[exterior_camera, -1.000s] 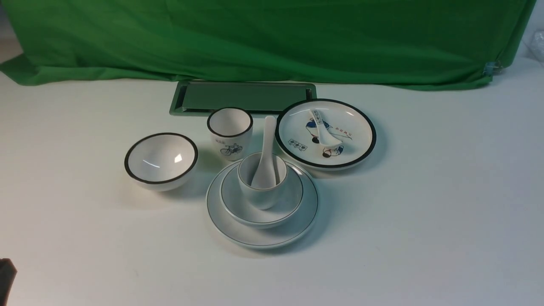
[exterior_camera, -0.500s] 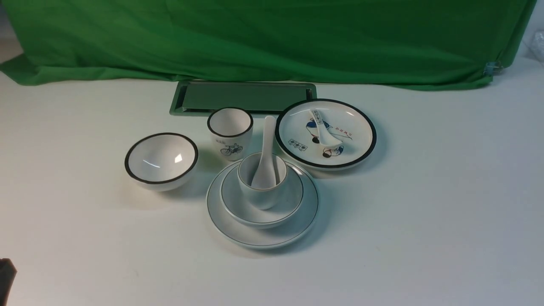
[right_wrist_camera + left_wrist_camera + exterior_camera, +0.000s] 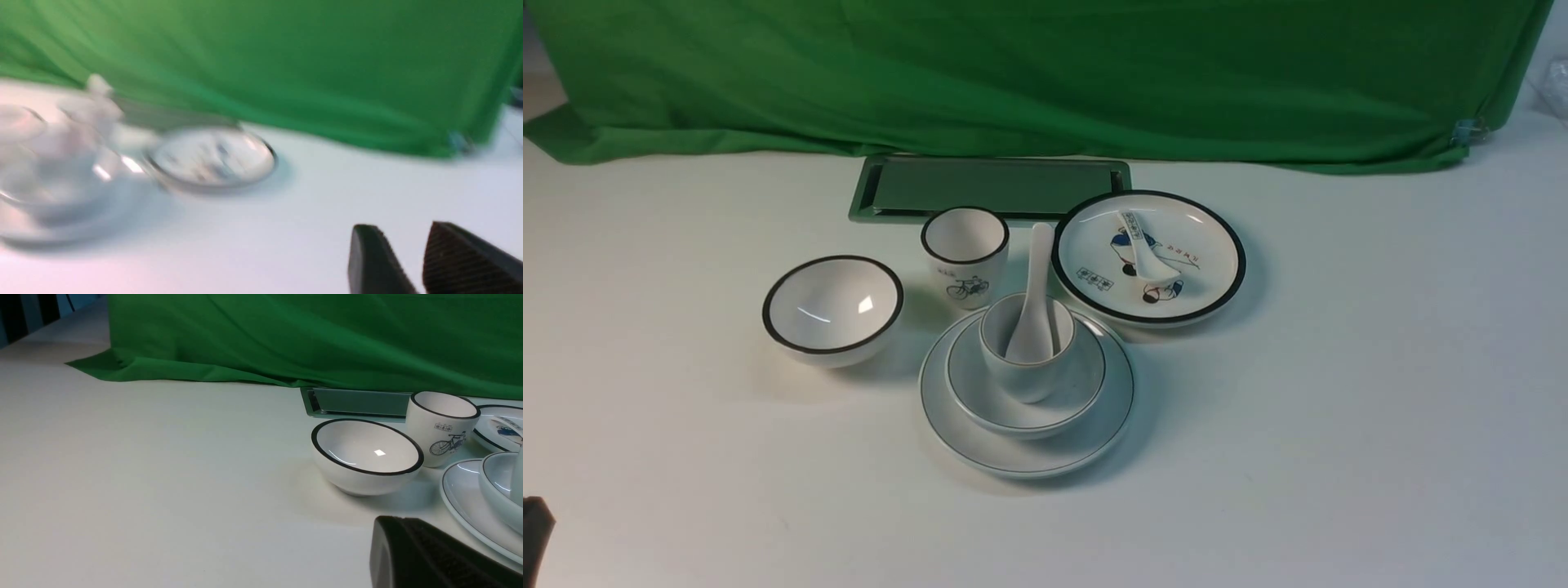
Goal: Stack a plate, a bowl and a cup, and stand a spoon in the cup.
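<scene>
The plain white plate [image 3: 1021,457] lies at the table's middle. The shallow white bowl [image 3: 1001,408] sits on it, and the plain white cup [image 3: 1027,380] stands in the bowl. The white spoon [image 3: 1037,282] stands in the cup, scoop down, handle leaning toward the back. Only a dark tip of my left gripper [image 3: 534,527] shows, at the front left corner, far from the stack. In the left wrist view its fingers [image 3: 392,526] are pressed together and empty, near the plate [image 3: 461,498]. My right gripper [image 3: 402,232] is slightly open and empty, off to the right of the blurred stack [image 3: 53,171].
A black-rimmed bowl [image 3: 832,309] stands left of the stack, and a bicycle cup [image 3: 965,253] behind it. A picture plate [image 3: 1209,245] at the back right carries a small printed spoon [image 3: 1147,255]. A green metal tray [image 3: 988,186] and green cloth [image 3: 1045,73] lie at the back.
</scene>
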